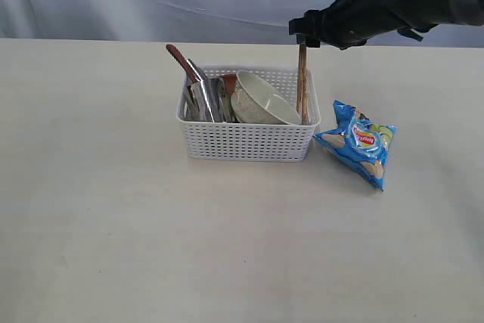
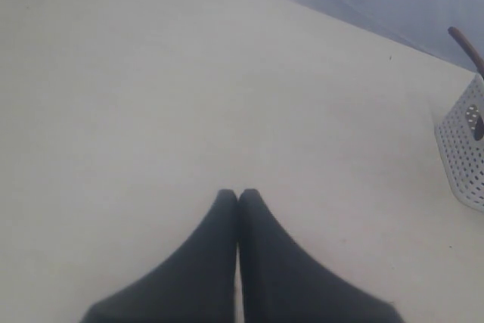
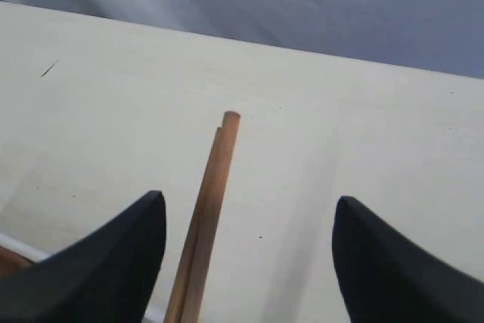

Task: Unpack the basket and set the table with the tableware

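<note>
The right gripper (image 3: 248, 206) hovers with jaws spread wide on either side of two wooden chopsticks (image 1: 302, 85), gripping nothing. They stand upright at the right end of the white basket (image 1: 246, 145), mid-table (image 1: 113, 225), beside a tilted cream bowl (image 1: 261, 100). The left gripper (image 2: 239, 196), pressed shut and empty, hangs left of the basket. A blue chips bag (image 1: 359, 145) lies just right.

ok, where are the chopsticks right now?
Exterior view: the chopsticks stand upright at the right end of the basket, beside the bowl, with their tops at the open right gripper.
</note>
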You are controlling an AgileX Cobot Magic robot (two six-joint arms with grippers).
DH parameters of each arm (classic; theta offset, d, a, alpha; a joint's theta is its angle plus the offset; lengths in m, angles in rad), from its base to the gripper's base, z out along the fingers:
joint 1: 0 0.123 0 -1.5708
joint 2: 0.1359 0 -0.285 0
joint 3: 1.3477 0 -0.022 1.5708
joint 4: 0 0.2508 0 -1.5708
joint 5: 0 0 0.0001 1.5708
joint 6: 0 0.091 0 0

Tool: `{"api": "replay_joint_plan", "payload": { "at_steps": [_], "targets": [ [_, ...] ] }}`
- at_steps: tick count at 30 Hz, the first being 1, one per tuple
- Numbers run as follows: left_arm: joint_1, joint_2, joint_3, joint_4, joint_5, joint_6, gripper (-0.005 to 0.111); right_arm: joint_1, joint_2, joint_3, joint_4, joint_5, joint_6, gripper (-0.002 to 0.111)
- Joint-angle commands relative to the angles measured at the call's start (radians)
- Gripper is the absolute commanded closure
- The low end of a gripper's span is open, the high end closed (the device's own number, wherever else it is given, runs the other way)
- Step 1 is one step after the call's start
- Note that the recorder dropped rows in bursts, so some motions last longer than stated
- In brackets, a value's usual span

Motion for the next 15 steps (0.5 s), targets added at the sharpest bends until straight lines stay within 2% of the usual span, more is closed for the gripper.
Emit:
{"api": "replay_joint_plan", "payload": {
  "at_steps": [1, 15],
  "targets": [
    [0.002, -0.002, 0.006, -0.003, -0.005, -0.002, 0.107, -0.003, -0.002, -0.002, -0.003, -0.020, 0.003, 0.048],
    [0.002, -0.002, 0.006, -0.003, -0.005, -0.002, 0.107, -0.014, -0.001, -0.002, -0.003, -0.014, 0.017, 0.048]
  ]
}}
